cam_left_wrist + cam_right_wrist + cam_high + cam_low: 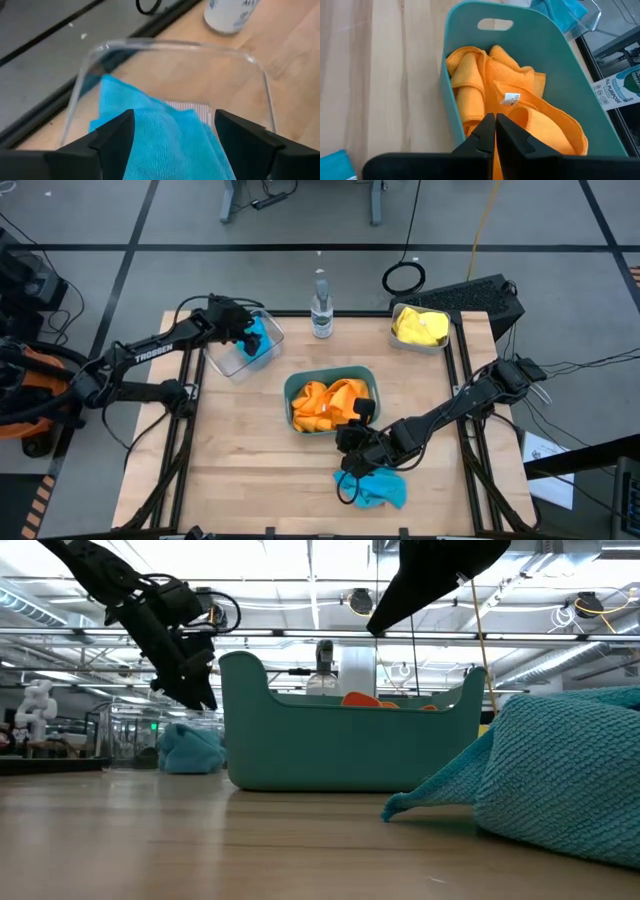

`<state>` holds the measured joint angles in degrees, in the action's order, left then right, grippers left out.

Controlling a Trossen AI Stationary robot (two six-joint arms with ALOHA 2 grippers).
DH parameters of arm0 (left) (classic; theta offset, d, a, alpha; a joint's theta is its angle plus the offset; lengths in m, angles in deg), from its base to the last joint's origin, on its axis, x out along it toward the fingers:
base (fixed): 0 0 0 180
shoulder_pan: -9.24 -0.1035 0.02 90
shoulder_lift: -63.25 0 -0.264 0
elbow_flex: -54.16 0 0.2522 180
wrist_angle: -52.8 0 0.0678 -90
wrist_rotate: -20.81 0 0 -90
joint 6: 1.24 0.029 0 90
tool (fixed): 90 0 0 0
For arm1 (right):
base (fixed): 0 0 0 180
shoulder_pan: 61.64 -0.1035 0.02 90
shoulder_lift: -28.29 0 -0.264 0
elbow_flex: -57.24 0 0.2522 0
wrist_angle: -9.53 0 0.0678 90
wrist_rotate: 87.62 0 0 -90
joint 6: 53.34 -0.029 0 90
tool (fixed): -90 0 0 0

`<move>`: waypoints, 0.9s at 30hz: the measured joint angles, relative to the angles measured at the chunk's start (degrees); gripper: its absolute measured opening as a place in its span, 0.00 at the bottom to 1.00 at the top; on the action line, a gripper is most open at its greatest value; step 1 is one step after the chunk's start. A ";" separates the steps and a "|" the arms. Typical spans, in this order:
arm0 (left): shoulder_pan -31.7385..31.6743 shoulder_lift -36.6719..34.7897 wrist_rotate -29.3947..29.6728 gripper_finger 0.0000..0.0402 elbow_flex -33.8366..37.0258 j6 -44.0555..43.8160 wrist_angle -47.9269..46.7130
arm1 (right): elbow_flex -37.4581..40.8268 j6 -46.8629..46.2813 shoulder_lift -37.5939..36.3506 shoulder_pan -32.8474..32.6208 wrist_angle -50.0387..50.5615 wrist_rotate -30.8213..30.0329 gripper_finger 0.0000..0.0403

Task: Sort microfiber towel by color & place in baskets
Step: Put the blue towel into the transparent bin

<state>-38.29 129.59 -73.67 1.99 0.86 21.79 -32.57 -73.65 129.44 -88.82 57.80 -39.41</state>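
The clear basket [243,350] stands at the far left and holds a blue towel [165,135]. My left gripper [172,120] hangs open over that towel, one finger on each side of it. The teal basket [330,380] at the table's middle holds orange towels [520,107]. My right gripper [495,117] is shut and hovers above this basket's near rim [360,415], high over it in the low view [430,580]. Another blue towel [378,488] lies crumpled on the table near the front edge. The pale grey basket [420,342] at the far right holds a yellow towel [420,326].
A clear bottle [320,308] stands at the far edge between the clear and grey baskets. Bare wood lies to the left of the teal basket and along the near left. In the low view the loose blue towel [560,775] fills the right foreground.
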 joint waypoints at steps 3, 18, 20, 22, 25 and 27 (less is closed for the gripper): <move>0.00 -2.34 0.07 0.70 -0.01 -0.14 0.05 | 0.00 -0.81 -0.01 -0.91 0.01 0.12 0.02; 22.10 -18.48 -17.01 0.71 6.99 -9.43 2.28 | -0.07 -21.75 -0.01 -10.77 2.81 13.70 0.15; 28.02 -18.86 -13.63 0.71 8.73 -12.35 4.40 | -0.07 -24.03 0.00 -12.34 2.86 14.32 0.22; 33.98 -18.85 -10.21 0.71 10.07 -14.24 6.83 | -0.07 -26.83 -0.01 -13.82 2.92 15.00 0.30; 42.88 -18.26 -4.39 0.71 11.02 -15.67 9.19 | -0.07 -31.74 1.12 -15.55 3.12 15.36 0.44; 48.74 -17.80 0.29 0.71 11.02 -16.65 10.30 | -0.07 -34.66 2.52 -16.51 3.32 16.51 0.54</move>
<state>10.45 111.79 -73.38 13.01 -15.79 32.10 -32.63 -108.31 131.96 -105.34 61.13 -22.90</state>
